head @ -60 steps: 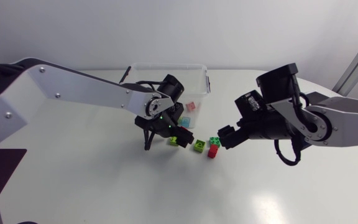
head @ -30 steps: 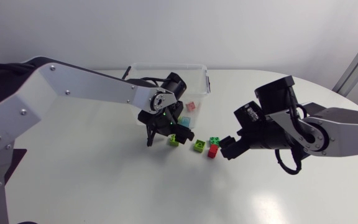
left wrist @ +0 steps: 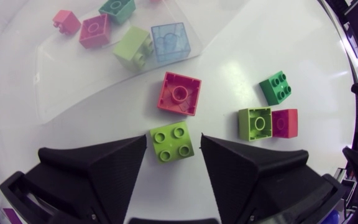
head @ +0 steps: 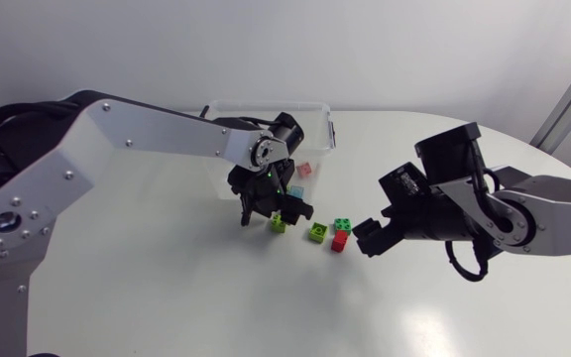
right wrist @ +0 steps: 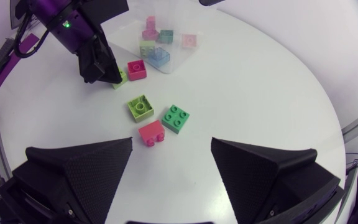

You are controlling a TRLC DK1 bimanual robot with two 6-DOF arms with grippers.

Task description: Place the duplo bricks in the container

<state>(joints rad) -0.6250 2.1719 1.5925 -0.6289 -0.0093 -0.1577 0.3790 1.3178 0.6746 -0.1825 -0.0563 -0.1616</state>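
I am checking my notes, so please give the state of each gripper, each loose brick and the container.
Left gripper: open, gripping nothing.
Right gripper: open, empty.
Lime brick: studs up, on the table between the left fingers.
Pink brick: underside up.
Green brick: studs up.
Second lime brick: underside up.
Small pink brick: on its side.
Container: open, holding bricks.

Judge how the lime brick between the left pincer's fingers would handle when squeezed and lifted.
The lime brick looks like hard moulded plastic, so probably stiff and light. It sits flat, studs up, so tipping or rolling seems unlikely. It lies slightly askew to the open left pincer on a smooth table; it may slide or twist before both fingers seat.
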